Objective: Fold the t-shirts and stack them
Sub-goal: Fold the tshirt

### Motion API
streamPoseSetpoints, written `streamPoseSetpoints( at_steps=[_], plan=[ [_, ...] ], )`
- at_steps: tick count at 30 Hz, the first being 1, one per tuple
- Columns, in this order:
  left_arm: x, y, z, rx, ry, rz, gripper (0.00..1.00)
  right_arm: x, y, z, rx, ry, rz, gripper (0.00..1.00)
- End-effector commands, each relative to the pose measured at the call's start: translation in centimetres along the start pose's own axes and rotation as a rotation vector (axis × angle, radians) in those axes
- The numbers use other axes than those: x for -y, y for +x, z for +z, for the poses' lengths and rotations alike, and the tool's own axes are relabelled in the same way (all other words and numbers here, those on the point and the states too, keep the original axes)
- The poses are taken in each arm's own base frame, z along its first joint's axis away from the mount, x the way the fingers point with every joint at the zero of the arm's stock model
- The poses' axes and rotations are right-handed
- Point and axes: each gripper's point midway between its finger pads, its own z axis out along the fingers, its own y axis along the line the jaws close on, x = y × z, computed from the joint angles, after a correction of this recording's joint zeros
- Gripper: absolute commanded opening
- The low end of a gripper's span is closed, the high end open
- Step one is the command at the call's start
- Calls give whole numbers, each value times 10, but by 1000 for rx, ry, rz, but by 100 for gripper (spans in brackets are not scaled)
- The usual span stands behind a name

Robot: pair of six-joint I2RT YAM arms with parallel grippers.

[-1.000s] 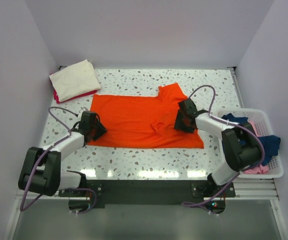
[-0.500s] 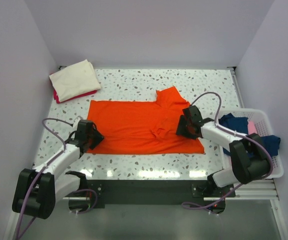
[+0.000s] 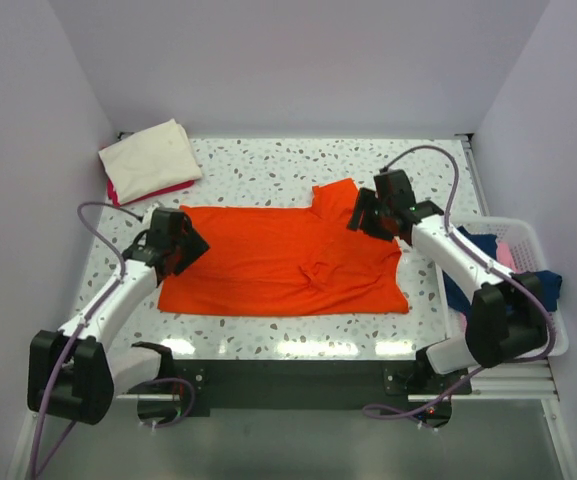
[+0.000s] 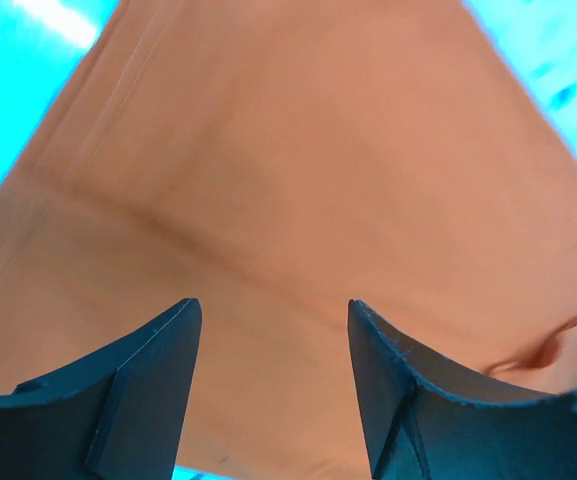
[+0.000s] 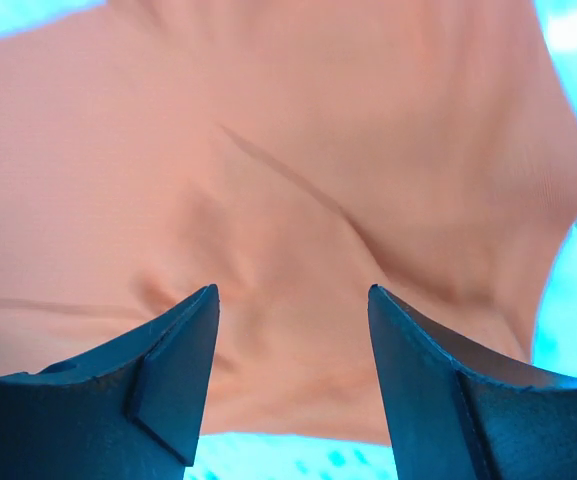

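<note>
Orange t-shirt [image 3: 278, 260]: lying partly folded mid-table.
Left gripper [image 3: 188, 245], right gripper [image 3: 360, 219]: hovering wide, empty, over its ends.
Folded t-shirts [image 3: 150, 158]: sitting stacked at far-left corner.
Basket [image 3: 508, 222], right edge: holding garments awaiting folding.

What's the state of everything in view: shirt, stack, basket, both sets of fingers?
Orange t-shirt: partly folded, creased right of centre.
Folded stack: cream shirt on a pink one, back-left corner.
Basket: holding loose blue and pink clothes.
Left fingers: open, empty, over the shirt.
Right fingers: open, empty, over the shirt.
</note>
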Motion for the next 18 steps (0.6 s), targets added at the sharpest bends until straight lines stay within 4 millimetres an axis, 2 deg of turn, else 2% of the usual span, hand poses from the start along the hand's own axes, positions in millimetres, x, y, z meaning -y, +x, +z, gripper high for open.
streamPoseSetpoints(
  at_steps=[1, 2, 3, 4, 5, 6, 8, 9, 11, 12, 13, 14, 18],
  plan=[
    [39, -64, -10, 158, 19, 42, 66, -33, -73, -2, 127, -106, -6, 65],
    [51, -80, -8, 178, 20, 52, 66, -26, -86, 15, 124, -103, 14, 64],
    [52, -94, -6, 212, -1, 54, 64, -31, -94, 19, 122, -140, 20, 64],
    [65, -115, -10, 266, 4, 65, 63, -36, -123, 19, 184, -176, 36, 64],
    [60, -122, 3, 265, -47, 76, 61, -38, -132, 26, 193, -195, 36, 64],
    [60, -133, 7, 292, -80, 85, 56, -36, -134, 43, 178, -193, 35, 64],
    [66, -152, 22, 319, -116, 118, 54, -43, -158, 50, 209, -216, 29, 63],
    [64, -158, 29, 317, -139, 123, 51, -45, -166, 63, 208, -209, 18, 63],
    [66, -169, 47, 303, -170, 136, 49, -48, -175, 73, 217, -213, 7, 63],
    [65, -172, 54, 301, -189, 141, 49, -46, -174, 86, 199, -202, -6, 62],
    [70, -179, 58, 297, -186, 146, 48, -49, -181, 87, 216, -206, -14, 62],
    [62, -175, 76, 256, -216, 154, 47, -48, -185, 91, 227, -198, -14, 62],
    [53, -177, 109, 212, -275, 163, 45, -48, -191, 106, 233, -195, -33, 62]
  ],
)
